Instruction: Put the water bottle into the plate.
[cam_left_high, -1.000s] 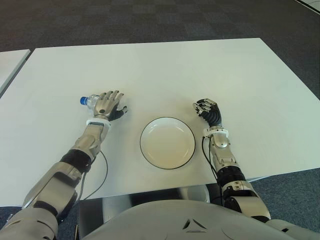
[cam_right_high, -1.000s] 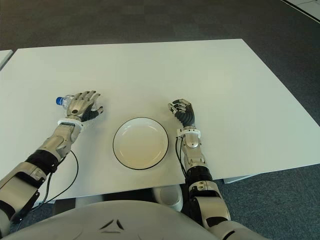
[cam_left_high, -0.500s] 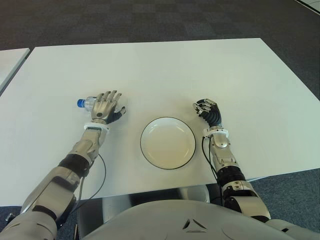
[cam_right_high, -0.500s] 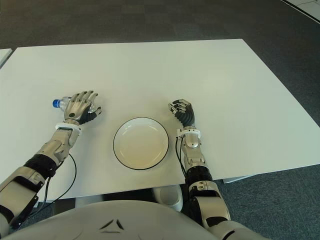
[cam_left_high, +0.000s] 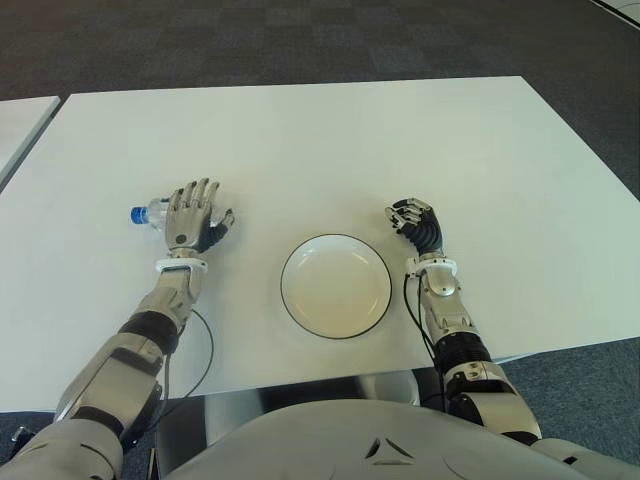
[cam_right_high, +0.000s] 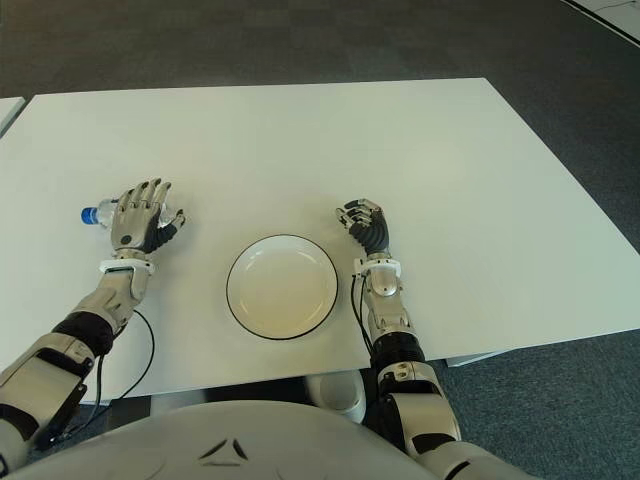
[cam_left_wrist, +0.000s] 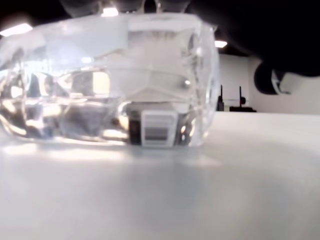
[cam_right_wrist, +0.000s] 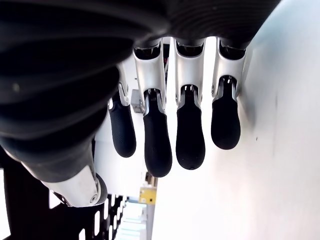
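Observation:
A clear water bottle (cam_left_high: 150, 213) with a blue cap lies on its side on the white table (cam_left_high: 350, 150), cap pointing left. My left hand (cam_left_high: 193, 215) covers its body from above with the fingers spread, not curled round it. Close up in the left wrist view, the bottle (cam_left_wrist: 105, 80) lies flat on the tabletop. The white plate (cam_left_high: 335, 286) with a dark rim sits to the right of that hand and holds nothing. My right hand (cam_left_high: 415, 222) shows just right of the plate, fingers (cam_right_wrist: 157, 145) curled and holding nothing.
A second white table's corner (cam_left_high: 20, 125) shows at the far left. A thin black cable (cam_left_high: 205, 345) loops by my left forearm near the table's front edge. Dark carpet lies beyond the table.
My left hand has moved left, away from the plate, and the bottle under it has shifted left along with it. The right hand has not moved.

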